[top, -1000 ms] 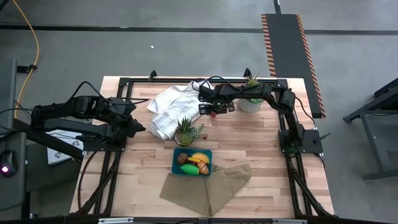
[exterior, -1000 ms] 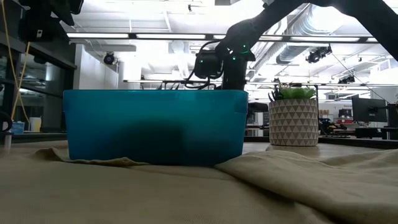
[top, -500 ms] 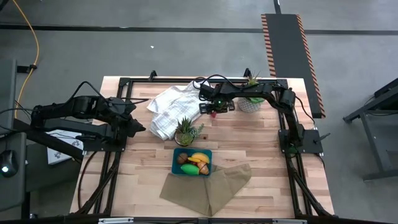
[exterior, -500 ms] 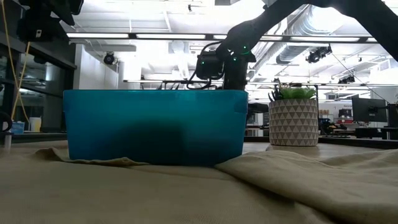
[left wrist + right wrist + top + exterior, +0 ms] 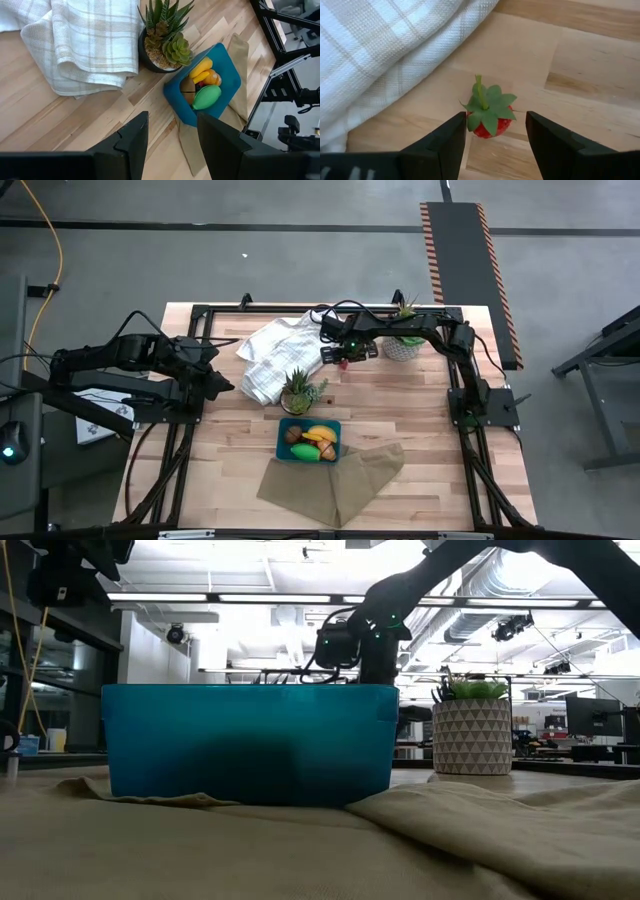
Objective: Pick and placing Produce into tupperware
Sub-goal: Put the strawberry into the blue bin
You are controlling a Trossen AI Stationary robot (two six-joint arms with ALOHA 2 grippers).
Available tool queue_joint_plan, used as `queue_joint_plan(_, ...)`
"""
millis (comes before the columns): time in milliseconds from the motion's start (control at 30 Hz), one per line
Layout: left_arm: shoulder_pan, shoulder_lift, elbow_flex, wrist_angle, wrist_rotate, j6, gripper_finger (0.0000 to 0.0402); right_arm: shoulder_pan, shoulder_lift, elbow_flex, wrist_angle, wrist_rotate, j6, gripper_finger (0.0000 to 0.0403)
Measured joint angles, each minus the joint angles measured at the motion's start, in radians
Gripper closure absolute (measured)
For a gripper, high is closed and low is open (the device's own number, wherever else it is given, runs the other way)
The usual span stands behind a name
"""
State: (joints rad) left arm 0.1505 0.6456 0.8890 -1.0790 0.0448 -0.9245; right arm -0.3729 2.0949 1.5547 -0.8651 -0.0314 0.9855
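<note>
A small red strawberry (image 5: pixel 489 119) with a green leafy top sits on the wooden table just off the white towel's edge. My right gripper (image 5: pixel 495 137) points down over it, open, one finger on either side of it with small gaps; the high view shows this gripper (image 5: pixel 343 361) at the table's far middle. The teal tupperware (image 5: pixel 283 442) stands on a tan cloth near the front and holds a banana (image 5: pixel 201 69), a green pepper (image 5: pixel 206 96), an orange piece (image 5: pixel 214 79) and a brown kiwi (image 5: pixel 187 86). My left gripper (image 5: pixel 225 387) waits open above the table's left side.
A white checked towel (image 5: pixel 272 355) lies bunched at the far left-middle. One potted plant (image 5: pixel 300 392) stands just behind the tupperware, another (image 5: pixel 403 342) at the far right beside my right arm. The tan cloth (image 5: pixel 335 480) spreads over the near middle.
</note>
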Motion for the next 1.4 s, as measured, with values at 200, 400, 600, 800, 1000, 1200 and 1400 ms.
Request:
queue_joint_plan(200,0.0,0.0,0.0,0.0,0.0,0.0,0.0245,0.001,0.023,0.0,-0.036,-0.006,0.0,0.0207)
queue_joint_plan(400,0.0,0.0,0.0,0.0,0.0,0.0,0.0245,0.008,0.027,0.0,-0.034,0.027,-0.007,0.0207)
queue_joint_plan(600,0.0,0.0,0.0,0.0,0.0,0.0,0.0245,0.006,0.027,0.0,-0.032,0.038,-0.023,0.0222)
queue_joint_plan(800,0.0,0.0,0.0,0.001,0.0,0.0,0.0245,0.007,0.027,0.0,-0.025,0.039,-0.023,0.0255)
queue_joint_plan(1000,0.0,0.0,0.0,0.003,0.0,0.0,0.0245,0.009,0.027,0.001,-0.023,0.032,-0.029,0.0272)
queue_joint_plan(1200,0.0,0.0,0.0,0.003,0.0,0.0,0.0245,0.025,0.027,0.039,-0.027,0.032,-0.069,0.0273)
queue_joint_plan(1400,0.0,0.0,0.0,0.003,0.0,0.0,0.0245,0.046,0.027,0.129,-0.05,0.046,-0.107,0.0273)
